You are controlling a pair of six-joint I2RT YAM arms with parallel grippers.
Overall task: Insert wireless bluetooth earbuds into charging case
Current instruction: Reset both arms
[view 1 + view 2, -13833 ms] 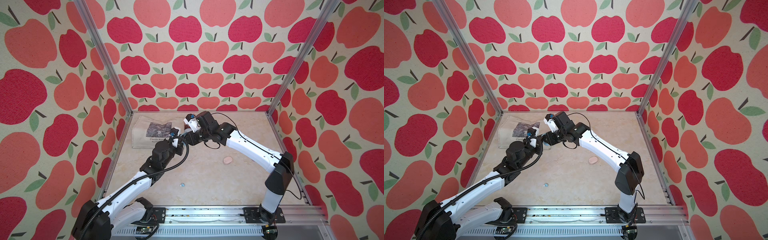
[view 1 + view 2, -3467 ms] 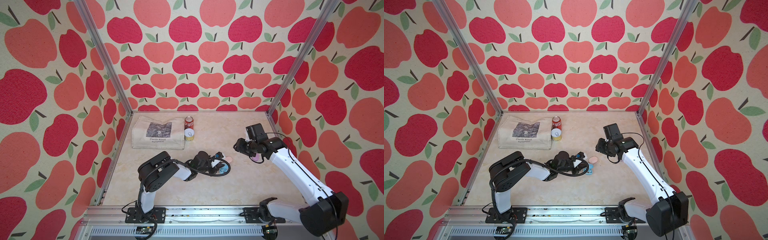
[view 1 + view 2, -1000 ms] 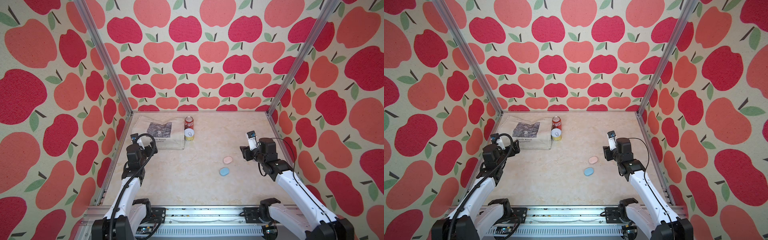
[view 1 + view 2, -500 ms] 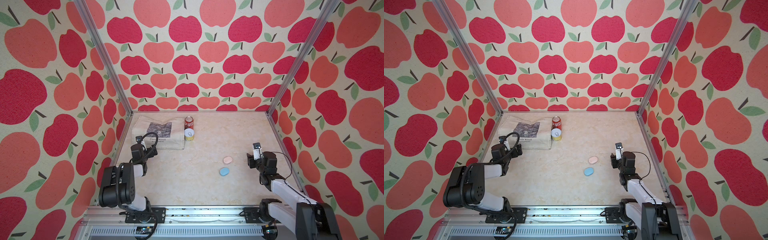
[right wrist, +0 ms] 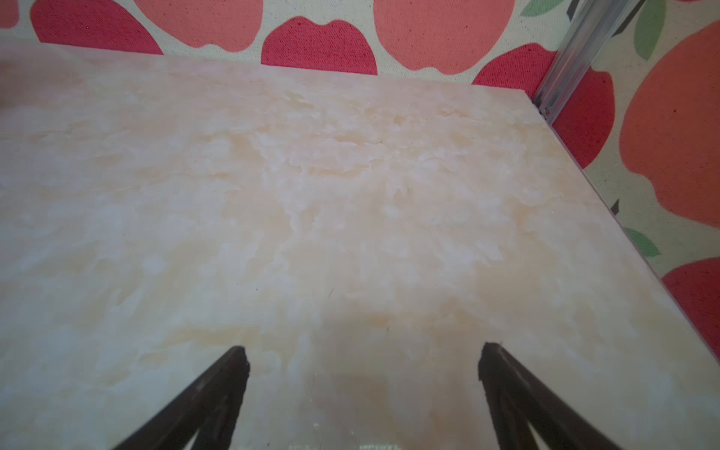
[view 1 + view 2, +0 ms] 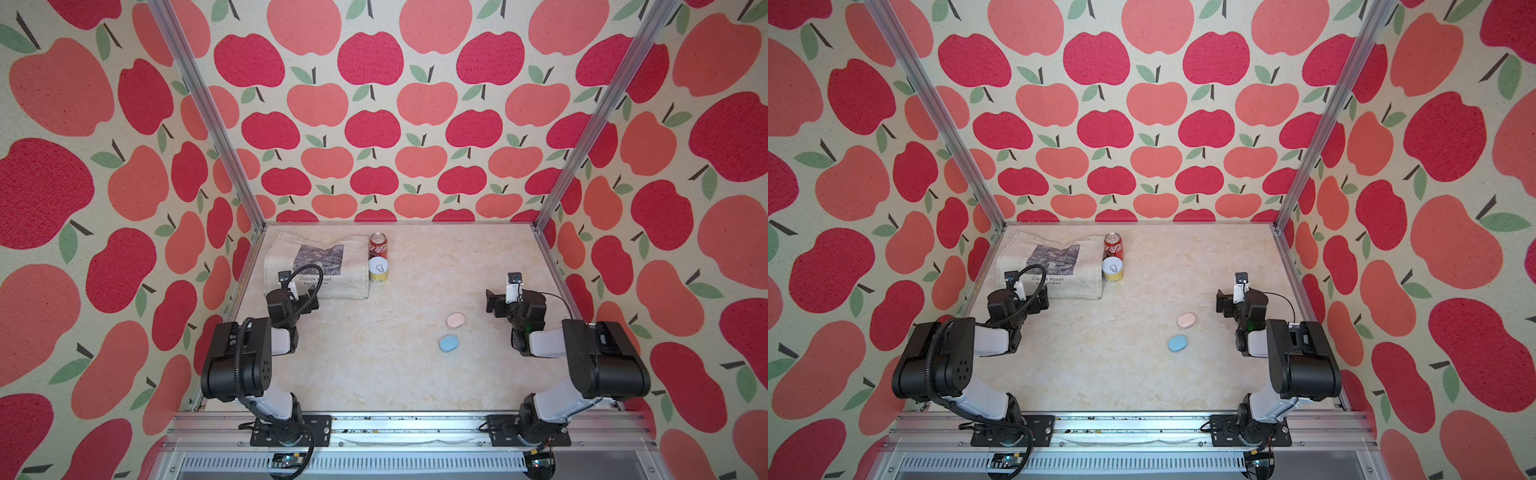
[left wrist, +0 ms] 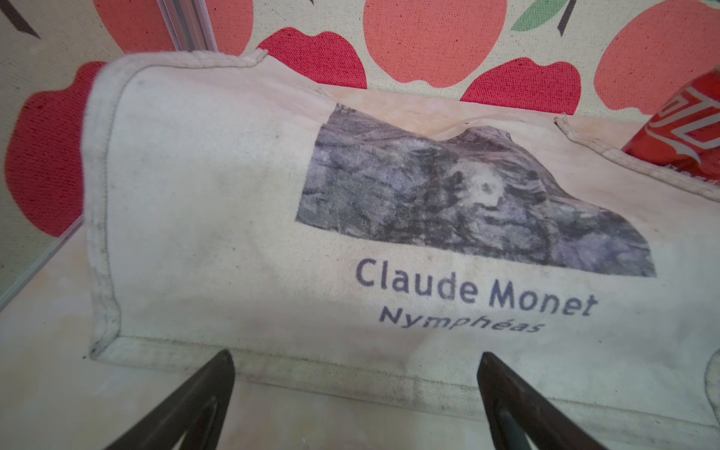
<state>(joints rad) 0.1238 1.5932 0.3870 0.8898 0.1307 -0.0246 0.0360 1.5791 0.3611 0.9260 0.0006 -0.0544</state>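
nearest, along the bottom of both top views, the left arm (image 6: 239, 361) and right arm (image 6: 602, 365) sit folded on their rail (image 6: 382, 424). right of centre on the marble table (image 6: 374, 374) lies the blue case (image 6: 449, 343), closed, with the pink case (image 6: 456, 319) just beyond it, not touching. the earbuds do not show; whether they are inside i cannot tell. the right gripper (image 5: 364, 346) stands wide open over bare table, holding nothing. the left gripper (image 7: 355, 354) is likewise spread and empty at the near edge of the tote bag (image 6: 332, 270). farthest, upper centre, a yellow can (image 6: 378, 270), then a red can (image 6: 378, 246).
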